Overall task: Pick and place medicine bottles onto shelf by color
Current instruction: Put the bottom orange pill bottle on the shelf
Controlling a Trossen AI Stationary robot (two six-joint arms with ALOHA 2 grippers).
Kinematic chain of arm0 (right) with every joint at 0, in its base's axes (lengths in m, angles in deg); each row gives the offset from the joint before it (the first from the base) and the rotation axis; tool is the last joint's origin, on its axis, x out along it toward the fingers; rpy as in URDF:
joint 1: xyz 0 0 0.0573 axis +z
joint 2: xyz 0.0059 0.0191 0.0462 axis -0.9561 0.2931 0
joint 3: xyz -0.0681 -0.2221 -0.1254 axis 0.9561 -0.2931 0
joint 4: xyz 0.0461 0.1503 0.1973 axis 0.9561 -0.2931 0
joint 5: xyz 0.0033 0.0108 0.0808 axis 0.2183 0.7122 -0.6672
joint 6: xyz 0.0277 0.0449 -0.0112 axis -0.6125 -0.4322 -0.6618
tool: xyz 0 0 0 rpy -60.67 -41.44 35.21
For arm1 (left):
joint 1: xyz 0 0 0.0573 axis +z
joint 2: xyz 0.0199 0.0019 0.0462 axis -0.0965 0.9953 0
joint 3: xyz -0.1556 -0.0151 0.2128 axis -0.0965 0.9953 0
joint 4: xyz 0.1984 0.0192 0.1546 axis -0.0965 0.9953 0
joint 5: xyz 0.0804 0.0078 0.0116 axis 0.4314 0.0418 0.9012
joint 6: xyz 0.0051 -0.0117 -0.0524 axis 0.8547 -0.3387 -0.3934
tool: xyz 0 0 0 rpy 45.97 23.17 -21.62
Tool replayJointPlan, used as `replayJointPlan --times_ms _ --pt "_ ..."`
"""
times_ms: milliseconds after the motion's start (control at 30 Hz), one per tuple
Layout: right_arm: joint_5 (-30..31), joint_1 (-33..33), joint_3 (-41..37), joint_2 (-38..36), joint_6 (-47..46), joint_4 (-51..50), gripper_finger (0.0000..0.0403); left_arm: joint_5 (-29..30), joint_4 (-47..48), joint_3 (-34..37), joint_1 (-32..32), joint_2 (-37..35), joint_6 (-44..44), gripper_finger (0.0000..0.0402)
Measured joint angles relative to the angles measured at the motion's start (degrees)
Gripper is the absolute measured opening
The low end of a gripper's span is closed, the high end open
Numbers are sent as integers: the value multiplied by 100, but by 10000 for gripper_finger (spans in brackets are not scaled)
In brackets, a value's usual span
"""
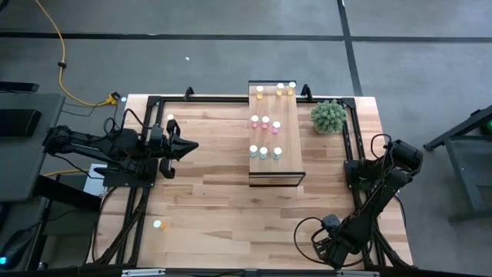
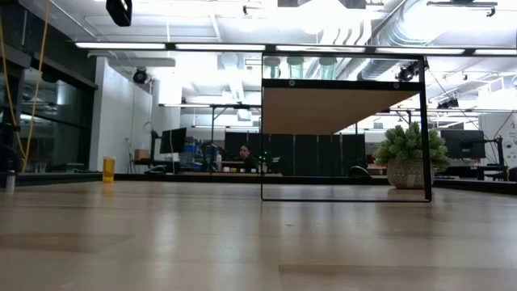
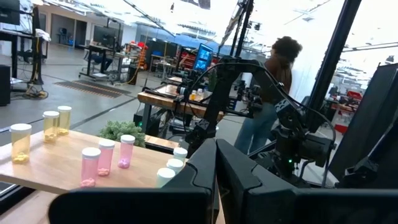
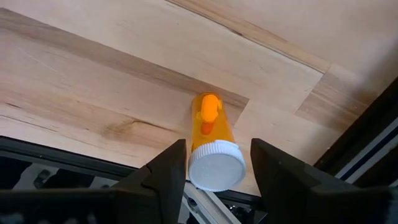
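Nine medicine bottles point(image 1: 264, 121) stand on the shelf point(image 1: 289, 146) as I read the high view: three yellow at the far end, three pink in the middle, three pale blue-green nearer me. One more, an orange bottle point(image 4: 211, 143) with a white cap, lies on its side on the tabletop point(image 1: 215, 192), right at the dark frame along the table's near edge, and my right wrist camera looks down on it. I have the right gripper point(image 4: 217, 165) over that corner with its fingers point(image 4: 168, 168) partly open, one on each side of the cap, and I see no contact, so nothing is held. A yellow bottle point(image 1: 170, 119) stands alone on the table near the left arm, and a pale one point(image 1: 157, 225) sits near the table's front left. The left gripper point(image 1: 188, 146) hangs above the table's left side, pointed toward the shelf, fingers pressed together and empty. A potted plant point(image 1: 329, 115) sits just beside the shelf's far right end. Beyond the table, my left wrist camera catches a person point(image 3: 267, 106) standing with their back to the rig.
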Motion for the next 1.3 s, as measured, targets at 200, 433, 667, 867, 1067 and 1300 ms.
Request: replayJointPlan --times_ms 200,433,667,867,1067,1300 --pt "-62 -7 0 0 -44 47 169 8 0 0 0 0 -2 0" --pt "-96 -27 0 0 -62 20 169 20 0 0 0 0 -4 0" --pt "-94 -31 0 0 -90 48 169 19 0 0 0 -2 -7 0" --pt "-95 -28 0 0 -90 60 160 18 1 0 0 -2 -11 0" --pt "-116 -28 5 -2 -90 77 114 19 2 0 0 -2 -10 0" --pt "-92 -24 9 -174 -85 153 102 20 2 -1 0 -2 0 0"
